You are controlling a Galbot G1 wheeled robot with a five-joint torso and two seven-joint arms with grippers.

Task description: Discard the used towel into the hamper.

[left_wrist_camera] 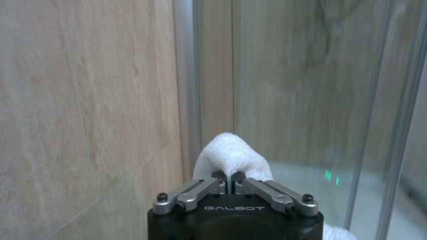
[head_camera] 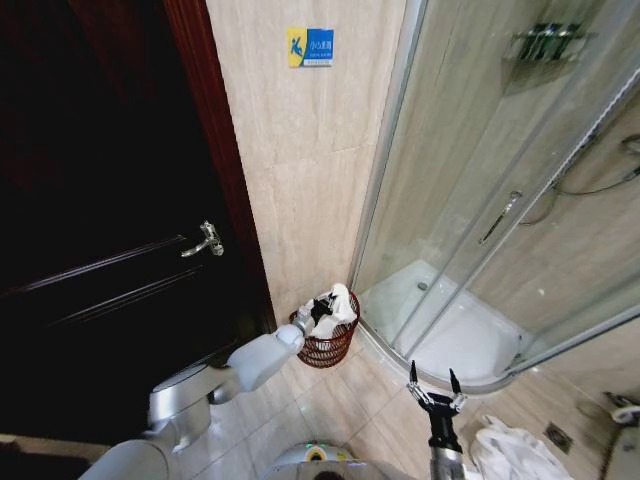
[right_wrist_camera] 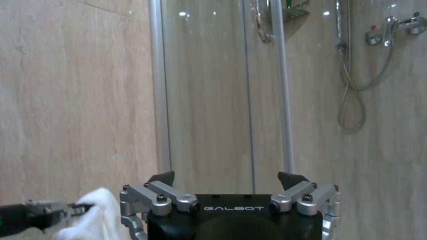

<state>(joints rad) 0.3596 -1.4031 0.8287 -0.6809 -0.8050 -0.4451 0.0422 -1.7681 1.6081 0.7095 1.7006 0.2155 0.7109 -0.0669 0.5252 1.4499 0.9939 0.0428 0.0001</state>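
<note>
Head view shows a curved glass shower enclosure (head_camera: 500, 200) filling the side from twelve to four o'clock, a dark wooden door (head_camera: 100, 200) from eight to eleven o'clock, and a beige tiled wall (head_camera: 300, 150) between them. On the tiled floor (head_camera: 360, 410), at the foot of that wall and just beside the shower's curved base, stands the hamper (head_camera: 328, 345), a small round reddish-brown open-weave basket, near the picture's centre, slightly toward six o'clock. The left arm reaches from seven o'clock up to the hamper's rim, and the left end effector (head_camera: 320, 308) sits right over the basket's opening. In the left wrist view, the left end effector (left_wrist_camera: 229, 176) has its fingers pressed together on a fold of the white towel (left_wrist_camera: 230, 152), which bunches up beyond the fingertips. From the head camera the towel (head_camera: 340, 305) hangs over and partly inside the hamper. The right end effector (head_camera: 434, 382) points upward at about five o'clock, well apart from the hamper, with its fingers spread wide and nothing between them. Another heap of white cloth (head_camera: 510, 450) lies on the floor near the right arm's base. A blue and yellow sign (head_camera: 310, 47) is fixed high on the wall at twelve o'clock.
</note>
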